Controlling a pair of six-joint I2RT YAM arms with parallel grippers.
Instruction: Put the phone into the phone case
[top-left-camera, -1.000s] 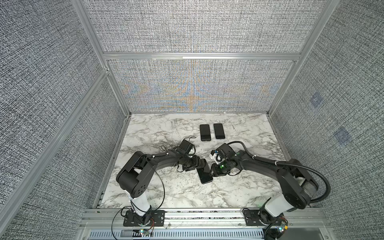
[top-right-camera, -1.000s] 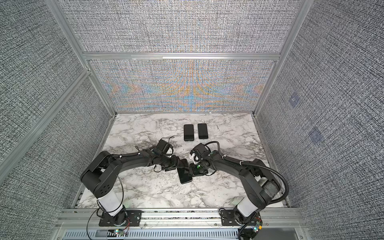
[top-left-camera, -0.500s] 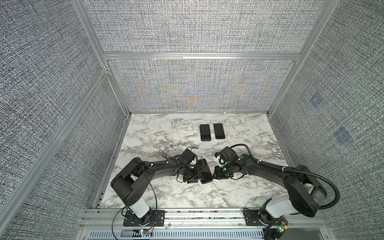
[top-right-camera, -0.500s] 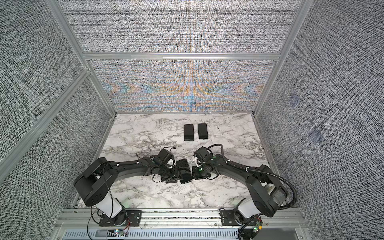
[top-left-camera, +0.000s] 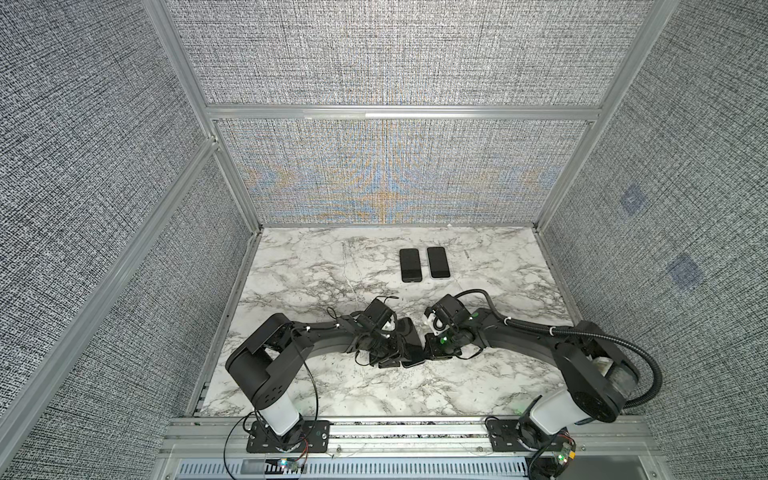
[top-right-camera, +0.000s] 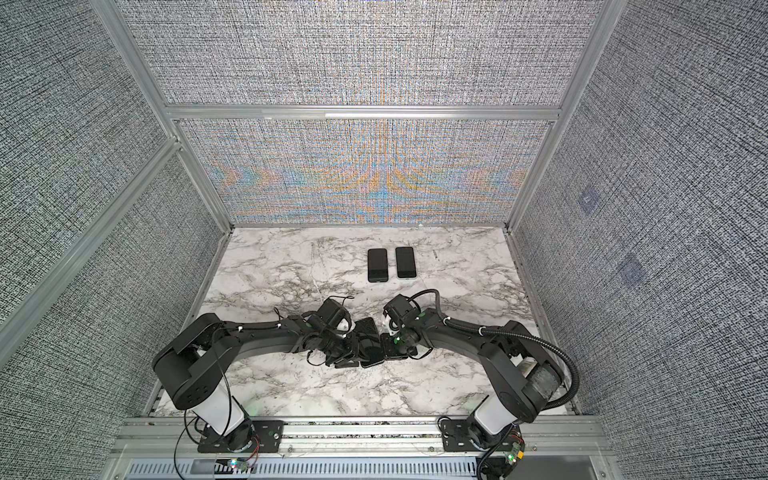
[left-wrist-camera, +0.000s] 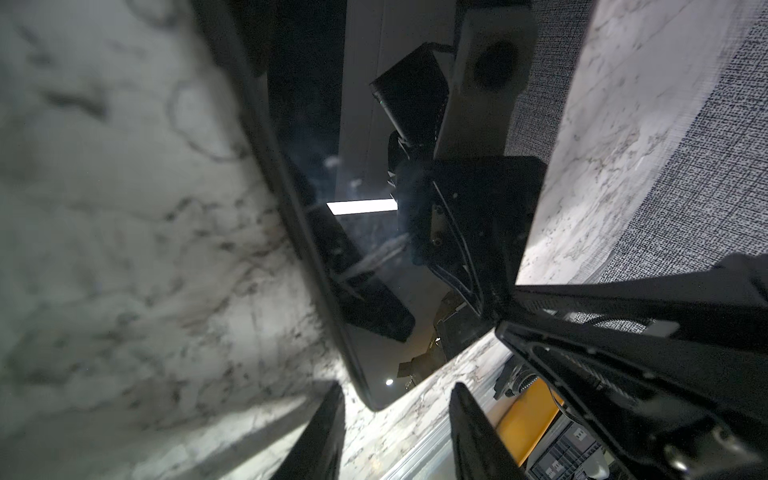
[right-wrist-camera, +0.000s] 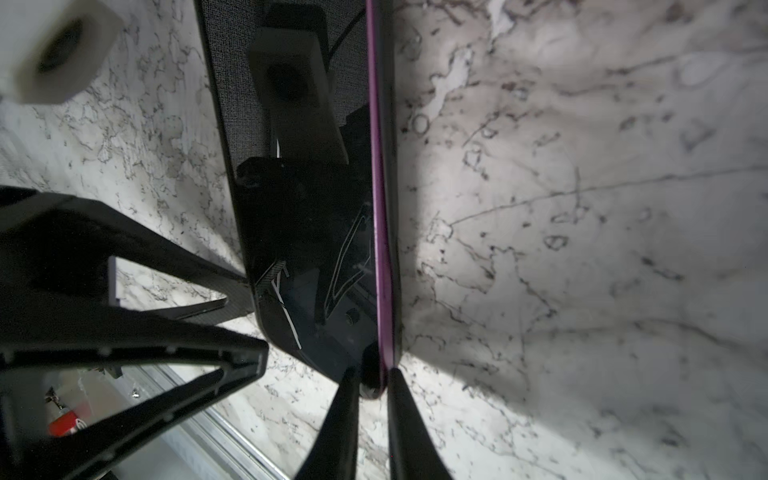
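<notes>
On the marble table (right-wrist-camera: 582, 208), the glossy black phone (right-wrist-camera: 307, 249) shows a purple edge.

Phone (right-wrist-camera: 299, 208) is a glossy black slab, screen up and reflecting like a mirror, with a thin purple line down one long edge. It sits toward the front middle of the marble table (top-left-camera: 311, 270) in both top views (top-left-camera: 412, 348) (top-right-camera: 372, 353). Two dark slabs (top-left-camera: 410, 264) lie flat side by side nearer the table's back. Phones or cases, can't tell.
</notes>
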